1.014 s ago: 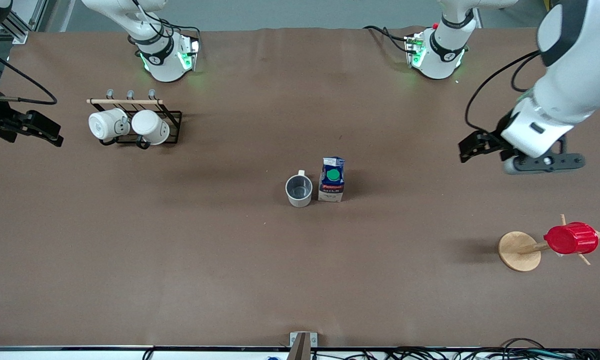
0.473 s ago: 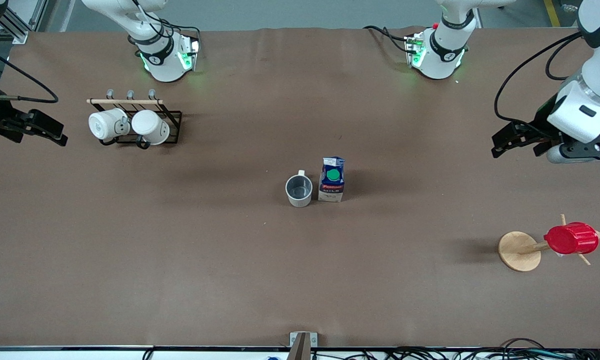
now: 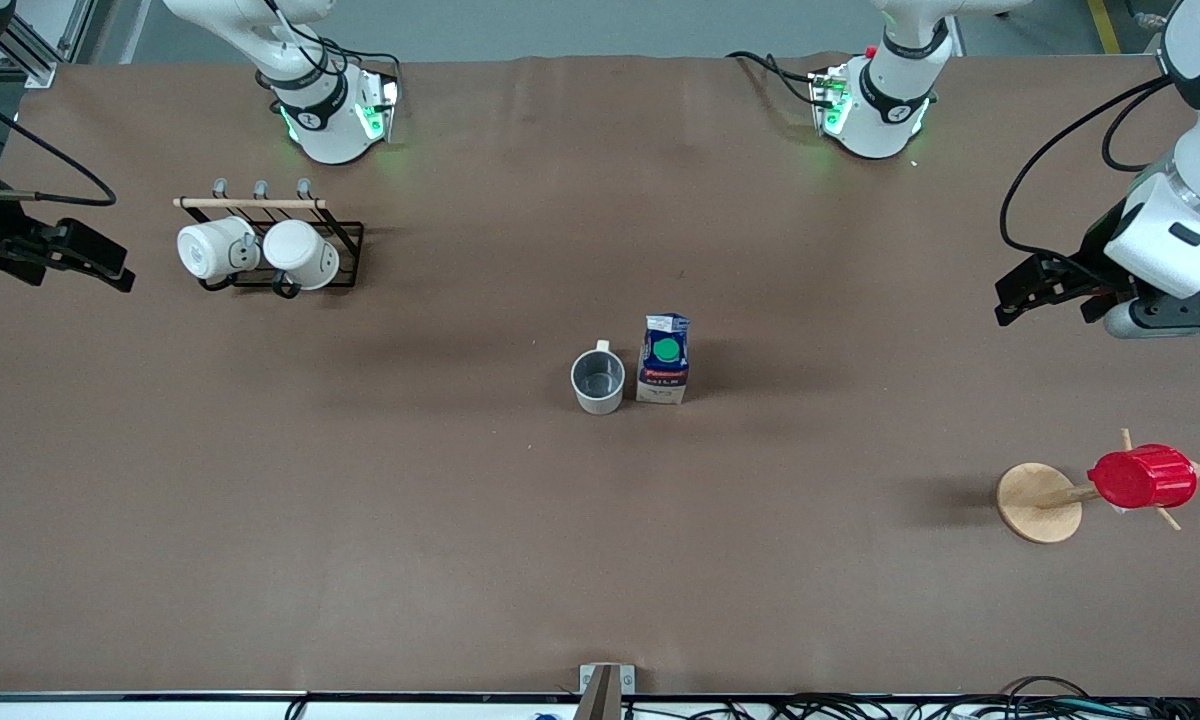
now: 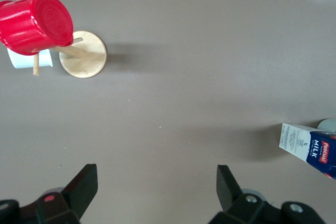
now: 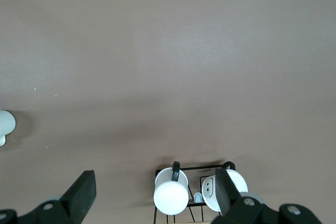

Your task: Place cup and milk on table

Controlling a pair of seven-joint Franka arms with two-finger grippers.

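The bench (image 3: 460, 560), under a matte brown cover, fills nearly the whole front view. The left arm reaches out from its base at about one o'clock to three o'clock; the left gripper (image 3: 1045, 290) hangs in the air over bare cover at the left arm's end of the bench, its fingers (image 4: 84, 182) spread wide with nothing between them. The right arm shows at its base at about eleven o'clock and at the nine o'clock edge; the right gripper (image 3: 80, 262) is up over the right arm's end of the bench, its fingers (image 5: 84, 190) likewise spread wide and empty.

At about ten o'clock a black wire rack (image 3: 345, 245) with a pale wooden rail carries two white mugs (image 3: 218, 248) lying on their sides, side by side. At about four o'clock a wooden peg stand (image 3: 1038, 502) has a red ribbed cup (image 3: 1142, 477) stuck on one of its pegs.

Near the centre of the bench stands the milk (image 3: 665, 360), upright, green cap up. The cup (image 3: 598, 380) stands upright just beside it, toward the right arm's end, mouth up, its small handle pointing to twelve o'clock. Whether the two touch cannot be told. Both rest on the bench, well apart from either gripper.
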